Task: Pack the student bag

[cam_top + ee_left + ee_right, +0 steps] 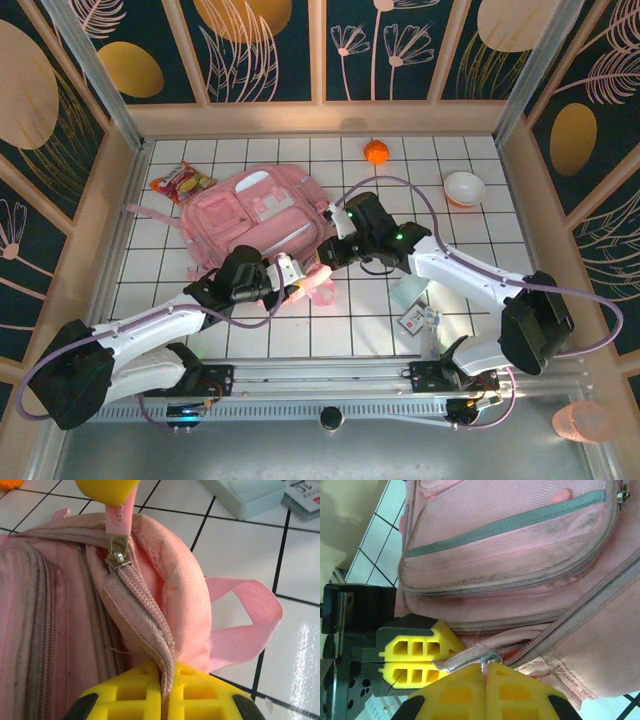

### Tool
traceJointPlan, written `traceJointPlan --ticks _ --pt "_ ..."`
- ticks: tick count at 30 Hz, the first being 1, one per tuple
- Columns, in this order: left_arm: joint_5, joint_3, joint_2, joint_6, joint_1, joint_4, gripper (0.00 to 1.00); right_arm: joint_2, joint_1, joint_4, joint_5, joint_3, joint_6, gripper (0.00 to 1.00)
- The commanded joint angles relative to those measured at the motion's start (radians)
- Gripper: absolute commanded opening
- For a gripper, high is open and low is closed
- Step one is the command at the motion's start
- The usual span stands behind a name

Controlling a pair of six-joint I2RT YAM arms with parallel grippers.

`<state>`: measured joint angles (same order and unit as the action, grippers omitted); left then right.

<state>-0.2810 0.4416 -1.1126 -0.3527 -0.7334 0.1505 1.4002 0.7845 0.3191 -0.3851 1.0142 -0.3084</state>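
Observation:
The student bag (250,215), a soft pink backpack with zipped front pockets, lies flat at the middle left of the table. My left gripper (167,682) is shut on the fabric edge beside the bag's main zipper, near its pink strap loop (245,615). A short way along that zipper, the metal slider (118,555) carries a pink pull tab (118,517). My right gripper (485,669) is shut on that tab, with the zipper slightly parted beside it. From above, the left gripper (297,272) and right gripper (325,255) meet at the bag's near right corner.
A red snack packet (182,182) lies at the bag's far left corner. An orange ball (376,152) and a white bowl (464,188) sit at the back right. A pale blue box (410,293) and a small card (415,318) lie under the right arm.

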Motion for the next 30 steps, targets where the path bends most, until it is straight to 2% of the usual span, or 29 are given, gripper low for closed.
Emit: traceJointPlan --ticks 1,4,6,9,10,12,15,19,24,26,30 --pt "0.028 0.011 0.028 0.027 0.002 0.116 0.00 -0.048 0.051 -0.048 -0.037 0.032 -0.001 0.00" --pt "0.014 0.019 0.061 -0.002 0.002 0.083 0.00 -0.044 0.048 -0.011 0.054 0.038 -0.007 0.00" --pt "0.017 0.017 0.083 -0.014 0.002 0.049 0.02 -0.060 0.007 -0.012 0.067 0.011 -0.015 0.00" --pt "0.031 0.021 0.135 0.010 0.002 0.016 0.47 -0.083 -0.017 -0.039 0.024 -0.021 -0.005 0.00" --pt "0.041 0.027 0.156 0.032 0.002 0.017 0.55 -0.084 -0.015 -0.045 0.005 -0.026 -0.002 0.00" --pt "0.073 0.032 0.189 0.065 0.003 0.023 0.63 -0.087 -0.004 -0.053 -0.014 -0.038 0.001 0.00" --pt "0.115 0.021 0.214 0.125 0.017 0.061 0.69 -0.107 0.003 -0.092 -0.029 -0.076 0.004 0.00" --pt "0.191 0.040 0.164 0.165 0.032 0.056 0.73 -0.147 0.017 -0.139 -0.037 -0.118 0.031 0.00" --pt "0.267 0.116 0.013 0.104 0.031 -0.018 0.81 -0.160 0.027 -0.144 -0.052 -0.131 0.045 0.00" --pt "0.260 0.144 -0.041 0.062 0.032 -0.043 0.83 -0.159 0.031 -0.146 -0.055 -0.133 0.045 0.00" --pt "0.268 0.181 -0.139 0.018 0.031 -0.063 0.82 -0.165 0.038 -0.154 -0.061 -0.137 0.041 0.00"
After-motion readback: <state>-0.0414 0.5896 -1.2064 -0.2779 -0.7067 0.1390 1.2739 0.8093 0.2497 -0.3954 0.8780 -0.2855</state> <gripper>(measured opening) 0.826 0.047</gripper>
